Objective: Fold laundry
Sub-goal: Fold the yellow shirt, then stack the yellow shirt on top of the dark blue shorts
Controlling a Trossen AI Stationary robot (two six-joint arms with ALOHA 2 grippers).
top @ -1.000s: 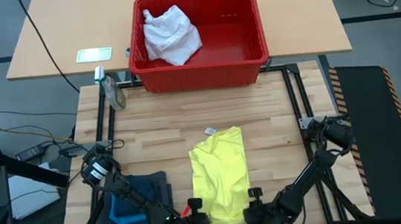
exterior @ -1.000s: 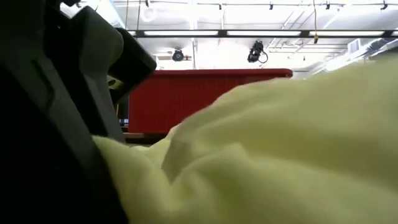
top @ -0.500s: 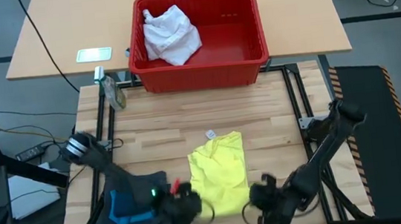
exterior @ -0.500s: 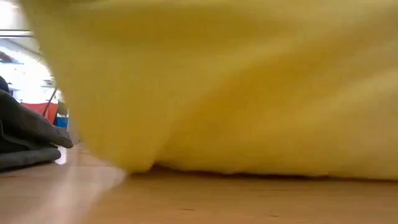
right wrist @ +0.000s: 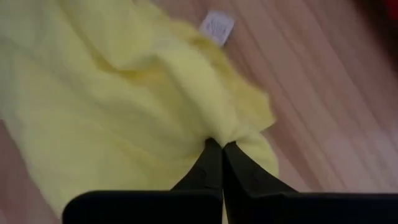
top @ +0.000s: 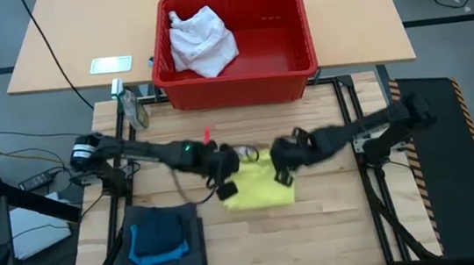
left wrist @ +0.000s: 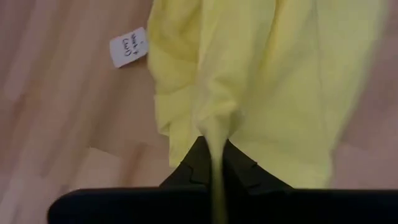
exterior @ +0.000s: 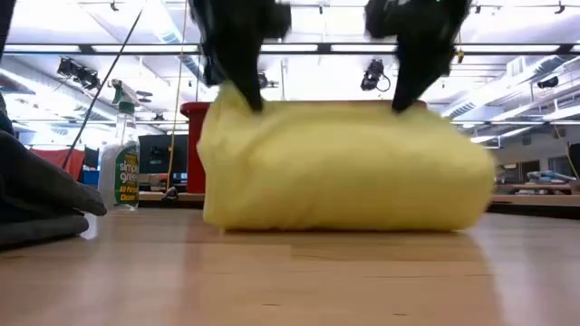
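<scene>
Both arms are reaching in over the middle of the wooden surface [top: 318,230], and each pincer is pinching a corner of the yellow garment [top: 259,190]: the left pincer [top: 225,165] is clamped shut on the corner toward nine o'clock, the right pincer [top: 280,158] is clamped shut on the corner toward three o'clock, with the cloth bunching into a small peak between the dark fingers in each wrist view. Judging by this two-corner hold, the arms are carrying one edge of the garment over the rest of it to make a fold, keeping the edge taut and level so that the layers lie square. The garment is lying near the centre of the surface as a short, wide, doubled band, rounded and puffy along its sides in the low view, pale yellow and soft, with a small white label [left wrist: 128,47] showing at one edge. At seven o'clock a bright blue piece [top: 157,239] is resting on top of a dark grey one [top: 189,259], apparently already folded. At twelve o'clock, on the far table, the red basket [top: 296,63] is holding a crumpled white garment [top: 201,42], which is not yet folded. A spray bottle [top: 134,109] is standing near ten o'clock, well apart from the work.
</scene>
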